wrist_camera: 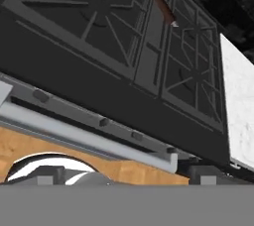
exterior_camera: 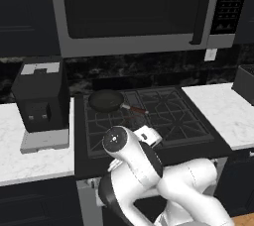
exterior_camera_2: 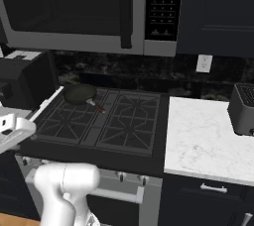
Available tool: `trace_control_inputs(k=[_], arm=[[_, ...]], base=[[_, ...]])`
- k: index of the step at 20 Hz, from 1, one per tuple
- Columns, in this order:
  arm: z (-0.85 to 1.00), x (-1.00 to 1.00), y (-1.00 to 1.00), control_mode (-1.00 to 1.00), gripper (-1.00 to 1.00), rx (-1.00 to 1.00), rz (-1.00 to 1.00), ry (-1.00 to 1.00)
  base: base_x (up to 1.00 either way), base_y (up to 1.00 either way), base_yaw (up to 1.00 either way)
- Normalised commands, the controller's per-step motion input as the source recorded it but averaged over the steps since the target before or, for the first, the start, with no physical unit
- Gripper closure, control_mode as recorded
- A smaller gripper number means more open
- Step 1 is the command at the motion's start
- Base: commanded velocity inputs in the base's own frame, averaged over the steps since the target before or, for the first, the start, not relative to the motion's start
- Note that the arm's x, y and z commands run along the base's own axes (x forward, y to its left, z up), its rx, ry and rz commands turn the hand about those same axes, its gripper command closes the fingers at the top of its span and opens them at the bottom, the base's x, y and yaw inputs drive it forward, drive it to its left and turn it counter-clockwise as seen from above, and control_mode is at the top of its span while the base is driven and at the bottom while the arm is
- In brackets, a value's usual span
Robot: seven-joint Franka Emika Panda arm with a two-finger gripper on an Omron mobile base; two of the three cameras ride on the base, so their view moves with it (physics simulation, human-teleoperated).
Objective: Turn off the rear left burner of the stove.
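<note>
The black stove (exterior_camera: 198, 138) has four grated burners. On the rear left burner (exterior_camera: 126, 96) sits a dark frying pan (exterior_camera: 105, 101), its brown handle (wrist_camera: 161, 3) pointing towards the centre strip; I see no flame. In the hand view, several small knobs (wrist_camera: 103, 122) run along the stove's front above the pale oven handle bar (wrist_camera: 89, 138). My gripper (wrist_camera: 127, 180) hangs higher than that panel, open, its fingertips (wrist_camera: 47, 179) wide apart and holding nothing. It is clear of the knobs. The white hand (exterior_camera_2: 11, 128) shows at the stove's front left corner.
A grey-framed microwave (exterior_camera: 134, 9) hangs over the stove. A black coffee machine (exterior_camera: 40, 98) stands on the left marble counter (exterior_camera: 30, 160) and a toaster (exterior_camera_2: 243, 108) on the right counter (exterior_camera_2: 203, 141). My own arm (exterior_camera: 144, 170) covers the stove's front.
</note>
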Motion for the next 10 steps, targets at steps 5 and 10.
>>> trace_control_inputs(k=[5,10], arm=[[-0.86,0.0,0.15,-1.0,-1.0,-0.13,0.17,-0.03],[-0.73,0.0,0.23,-1.0,-1.0,-0.01,0.16,-0.01]], base=[[0.0,0.0,0.0],[0.0,0.0,0.0]])
